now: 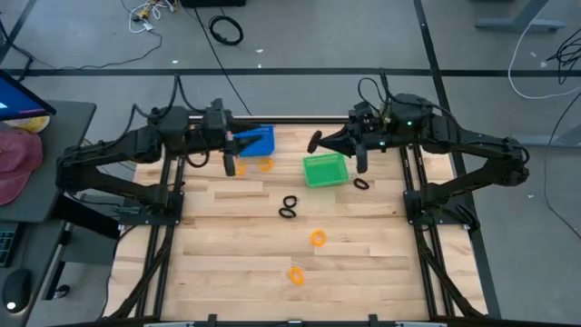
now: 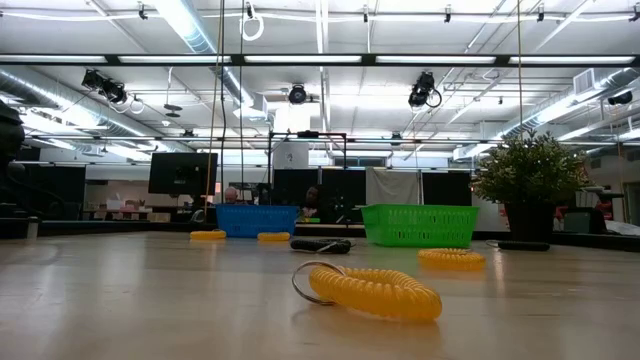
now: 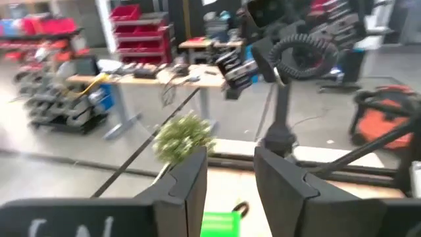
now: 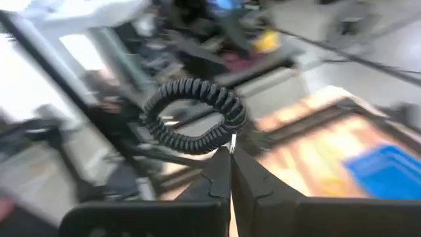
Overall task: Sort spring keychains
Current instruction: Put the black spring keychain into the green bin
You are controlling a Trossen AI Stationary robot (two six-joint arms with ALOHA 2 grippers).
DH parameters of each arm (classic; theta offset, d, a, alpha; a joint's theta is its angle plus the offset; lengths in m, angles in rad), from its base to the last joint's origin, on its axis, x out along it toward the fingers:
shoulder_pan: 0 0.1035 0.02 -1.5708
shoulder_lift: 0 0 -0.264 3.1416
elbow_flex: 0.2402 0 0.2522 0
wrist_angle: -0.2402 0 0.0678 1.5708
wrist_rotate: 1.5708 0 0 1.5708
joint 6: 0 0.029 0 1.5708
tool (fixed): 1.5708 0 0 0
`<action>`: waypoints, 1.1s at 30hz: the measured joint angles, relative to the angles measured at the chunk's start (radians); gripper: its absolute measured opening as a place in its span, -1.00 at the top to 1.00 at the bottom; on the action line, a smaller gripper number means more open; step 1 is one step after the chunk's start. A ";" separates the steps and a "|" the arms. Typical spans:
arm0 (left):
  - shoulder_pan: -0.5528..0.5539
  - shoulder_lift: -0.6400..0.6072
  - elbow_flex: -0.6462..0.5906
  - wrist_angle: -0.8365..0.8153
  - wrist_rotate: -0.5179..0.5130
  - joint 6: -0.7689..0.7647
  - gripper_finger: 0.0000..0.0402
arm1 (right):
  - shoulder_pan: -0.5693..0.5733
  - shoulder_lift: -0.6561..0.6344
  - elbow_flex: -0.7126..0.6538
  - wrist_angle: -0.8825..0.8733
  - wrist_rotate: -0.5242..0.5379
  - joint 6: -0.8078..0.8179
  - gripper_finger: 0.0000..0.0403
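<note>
Fingers of my right gripper (image 4: 230, 155) pinch a black spring keychain (image 4: 194, 115) by its ring, lifted for the green basket (image 1: 325, 170). My left gripper (image 3: 227, 181) hangs open near the blue basket (image 1: 258, 141), holding nothing.

I work in a robotics lab or workshop: my wooden worktop (image 1: 227, 236) stands on a grey floor strewn with cables (image 1: 227, 30). Beyond it hang exposed ducts (image 2: 40, 85), strip lights (image 2: 190, 20), ceiling cameras (image 2: 297, 95) and monitors (image 2: 183, 172); red parts bins (image 3: 135, 29) fill shelves.
</note>
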 joint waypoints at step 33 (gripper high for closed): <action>-0.002 0.019 0.000 -0.334 -0.037 -0.022 0.37 | -0.245 0.548 0.000 -0.648 0.014 0.275 1.00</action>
